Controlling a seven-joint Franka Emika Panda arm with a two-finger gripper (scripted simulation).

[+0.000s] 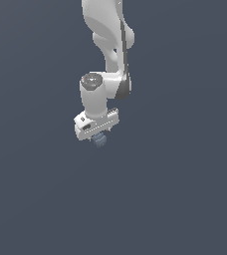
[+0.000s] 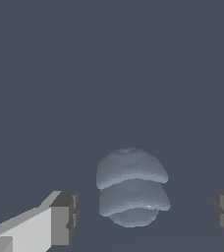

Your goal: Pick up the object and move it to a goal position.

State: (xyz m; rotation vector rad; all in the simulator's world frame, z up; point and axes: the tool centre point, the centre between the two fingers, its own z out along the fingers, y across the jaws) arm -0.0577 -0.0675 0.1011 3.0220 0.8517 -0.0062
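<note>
The object [image 2: 131,187] is a small grey-blue lump with stepped, uneven layers. In the wrist view it lies between my two fingers [image 2: 65,216], with clear gaps on both sides. My gripper [image 2: 146,214] is open around it and touches it on neither side. In the exterior view the white arm reaches down and the gripper [image 1: 98,137] sits right over the object [image 1: 100,141], which peeks out just below the hand. Most of the object is hidden there by the hand.
A plain dark grey-blue floor [image 1: 185,199] fills both views. Nothing else shows on it.
</note>
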